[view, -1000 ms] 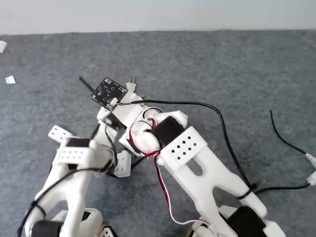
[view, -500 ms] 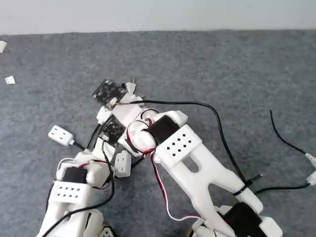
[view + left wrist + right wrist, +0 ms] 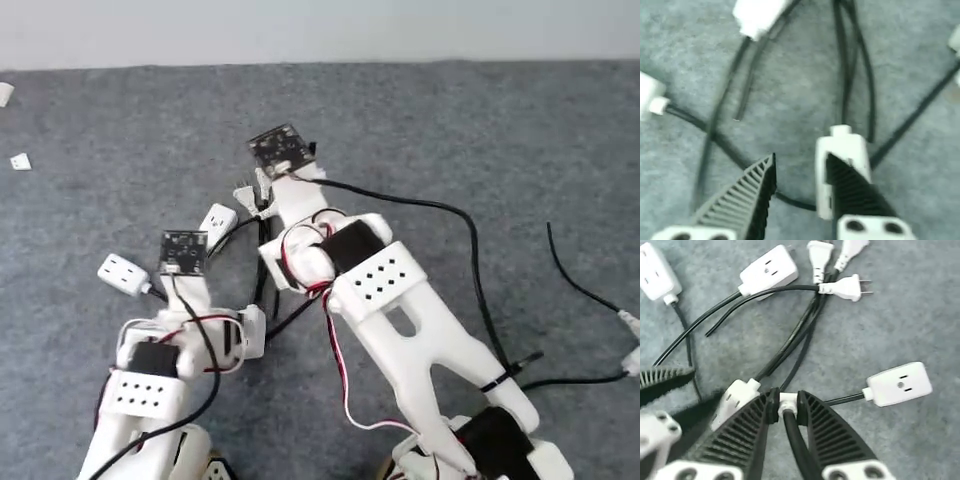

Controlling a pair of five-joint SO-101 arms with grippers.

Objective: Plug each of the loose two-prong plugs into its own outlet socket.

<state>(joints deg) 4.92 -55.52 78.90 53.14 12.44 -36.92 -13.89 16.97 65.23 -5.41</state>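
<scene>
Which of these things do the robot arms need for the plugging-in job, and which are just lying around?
For the job:
- two-prong plug
- outlet socket
- second socket
- white cord end, pinched in the jaws of the right gripper

Just lying about:
- white scrap
- thin black wire off to one side

Four white outlet sockets (image 3: 767,271) and three loose plugs (image 3: 847,289) ahead of right gripper (image 3: 786,396); fourth plug (image 3: 785,403) clamped inside.
</scene>
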